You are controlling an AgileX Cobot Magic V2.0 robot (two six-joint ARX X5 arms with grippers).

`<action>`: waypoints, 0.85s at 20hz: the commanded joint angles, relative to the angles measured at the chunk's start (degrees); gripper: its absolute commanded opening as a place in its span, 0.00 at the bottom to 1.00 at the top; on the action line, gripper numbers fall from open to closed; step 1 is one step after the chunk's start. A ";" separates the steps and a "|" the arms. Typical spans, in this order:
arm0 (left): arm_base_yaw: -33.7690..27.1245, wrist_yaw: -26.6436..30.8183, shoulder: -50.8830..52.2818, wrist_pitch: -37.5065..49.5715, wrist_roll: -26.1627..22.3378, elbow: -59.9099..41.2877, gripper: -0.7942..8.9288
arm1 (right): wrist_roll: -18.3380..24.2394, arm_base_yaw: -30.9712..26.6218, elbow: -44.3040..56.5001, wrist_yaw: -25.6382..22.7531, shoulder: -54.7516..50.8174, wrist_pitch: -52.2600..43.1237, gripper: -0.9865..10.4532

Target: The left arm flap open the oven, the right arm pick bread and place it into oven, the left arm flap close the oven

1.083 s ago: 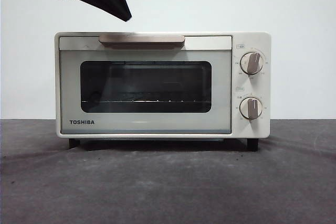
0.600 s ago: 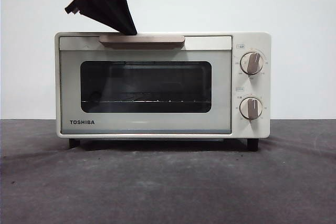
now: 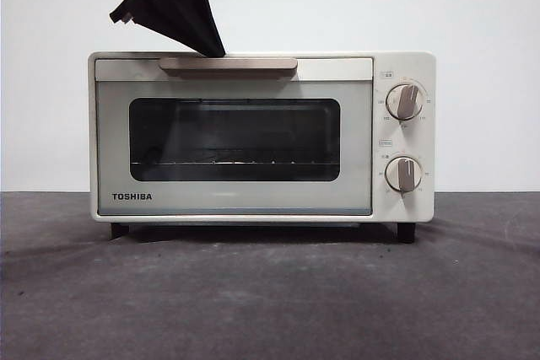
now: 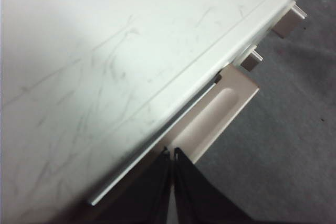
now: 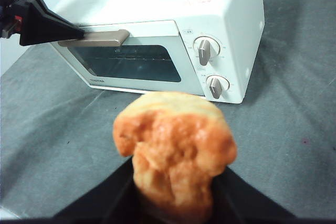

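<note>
Left gripper [image 3: 218,51], fingers clenched, at the oven [image 3: 261,137] handle [image 3: 228,64]: hook behind, pull down; right gripper [image 5: 176,182] grasps bread [image 5: 175,150].

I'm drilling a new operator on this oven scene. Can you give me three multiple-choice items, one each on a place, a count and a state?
1. Where is the left gripper?
A at the handle
B at a knob
C on the table

2. How many knobs does the oven have?
A one
B two
C three

3. What is the oven door's state?
A shut
B half open
C fully open

Answers:
1 A, its closed tip meets the handle's upper edge.
2 B, two knobs stacked beside the door.
3 A, door flush with the oven's front; the right gripper holds the bread away from it.
</note>
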State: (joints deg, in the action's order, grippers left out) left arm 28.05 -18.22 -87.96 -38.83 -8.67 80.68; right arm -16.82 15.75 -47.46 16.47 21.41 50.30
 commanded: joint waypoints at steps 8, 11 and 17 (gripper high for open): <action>1.86 0.31 -1.60 -9.84 -4.20 0.35 0.10 | -0.55 0.24 -0.61 0.00 0.04 -0.57 0.20; 2.56 0.46 -1.55 -10.60 -4.17 -0.55 0.10 | -0.55 0.24 -0.61 0.00 0.04 -0.55 0.20; 5.14 1.44 -1.09 -9.84 -3.87 -5.03 0.10 | -0.55 0.24 -0.61 0.00 0.04 -0.55 0.20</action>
State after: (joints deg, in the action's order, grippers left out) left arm 33.32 -20.01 -86.89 -49.56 -11.53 76.40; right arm -16.82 15.75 -47.46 16.47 21.41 50.30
